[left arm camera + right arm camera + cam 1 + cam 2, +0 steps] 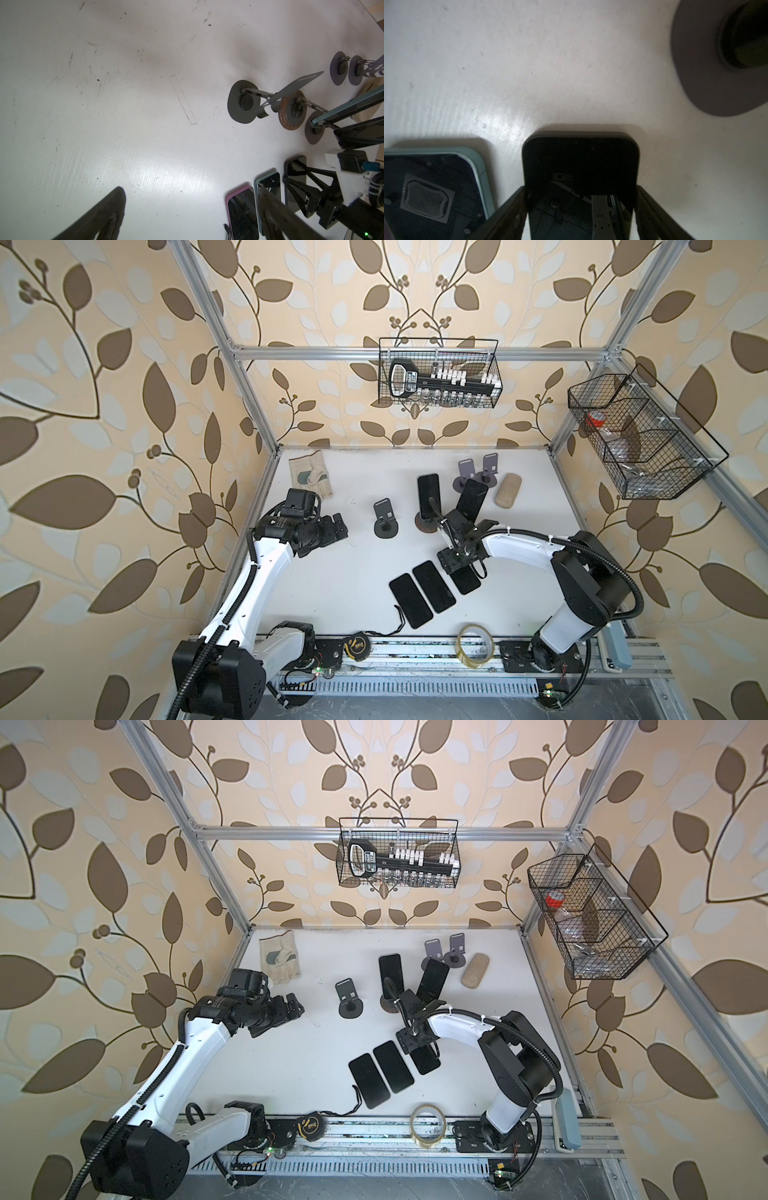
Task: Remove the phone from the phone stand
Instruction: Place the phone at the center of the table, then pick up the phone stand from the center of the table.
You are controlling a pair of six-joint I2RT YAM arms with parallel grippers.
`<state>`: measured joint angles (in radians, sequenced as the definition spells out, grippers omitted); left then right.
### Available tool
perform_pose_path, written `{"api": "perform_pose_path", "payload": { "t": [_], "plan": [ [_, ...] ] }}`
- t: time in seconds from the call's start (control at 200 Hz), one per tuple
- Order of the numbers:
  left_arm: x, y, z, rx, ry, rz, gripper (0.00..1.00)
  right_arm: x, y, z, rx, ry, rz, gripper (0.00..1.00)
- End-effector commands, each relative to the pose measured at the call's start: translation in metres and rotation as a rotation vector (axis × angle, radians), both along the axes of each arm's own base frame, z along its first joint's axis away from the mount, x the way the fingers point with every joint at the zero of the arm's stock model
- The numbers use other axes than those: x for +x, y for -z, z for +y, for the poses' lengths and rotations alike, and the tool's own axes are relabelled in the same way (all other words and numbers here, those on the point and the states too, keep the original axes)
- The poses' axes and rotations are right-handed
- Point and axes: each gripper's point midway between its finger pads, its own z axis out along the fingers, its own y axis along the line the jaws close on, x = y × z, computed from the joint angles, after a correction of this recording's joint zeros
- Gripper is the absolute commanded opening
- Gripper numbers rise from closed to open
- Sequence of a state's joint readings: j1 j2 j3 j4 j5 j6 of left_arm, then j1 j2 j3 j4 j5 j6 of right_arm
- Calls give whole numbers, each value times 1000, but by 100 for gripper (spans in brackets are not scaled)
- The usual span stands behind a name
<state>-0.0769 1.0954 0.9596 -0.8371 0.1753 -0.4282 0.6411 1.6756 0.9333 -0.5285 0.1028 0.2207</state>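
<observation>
Right wrist | right gripper (581,188) straddles flat black phone (580,158) on table (529,62), off any stand; pinching or freed, cannot tell | top view: propped phone (471,499) at 12 o'clock from it, right arm nearer | left gripper (338,526) spread wide, at 9 o'clock.

No legible text: label on black tool (409,381) in wire basket (494,364) blurred, tape measure (356,646) badge too small.

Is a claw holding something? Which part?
The right claw straddles the long sides of a black phone lying on the table; whether it grips cannot be told. The left claw is open and empty.
</observation>
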Motion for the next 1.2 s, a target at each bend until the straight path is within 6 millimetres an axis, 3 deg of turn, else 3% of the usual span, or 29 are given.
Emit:
{"api": "perform_pose_path", "payload": {
  "t": [0.0, 0.26, 0.505, 0.69, 0.9, 0.925, 0.965, 1.085, 1.195],
  "plan": [
    [0, 1, 1, -1, 3, -4, 99, 0, -9, -5, -18, 11, -37, 81],
    [0, 0, 0, -6, 4, -8, 99, 22, -69, 9, 116, 44, -238, 84],
    [0, 0, -2, -18, 13, -7, 99, 37, -146, 16, 265, 66, -500, 84],
    [0, 1, -4, -27, 19, -4, 99, 41, -191, 16, 365, 89, -665, 85],
    [2, -1, -10, -60, 29, -2, 99, 43, -223, 19, 483, 102, -784, 92],
    [2, -1, -11, -64, 29, -3, 99, 43, -225, 19, 492, 108, -789, 99],
    [2, -3, -13, -75, 33, -9, 99, 44, -227, 19, 501, 123, -797, 100],
    [3, -5, -16, -106, 18, -19, 99, 42, -237, 10, 523, 168, -851, 100],
    [3, -5, -20, -122, -7, -24, 99, 38, -243, -10, 518, 238, -919, 100]
  ]
}}
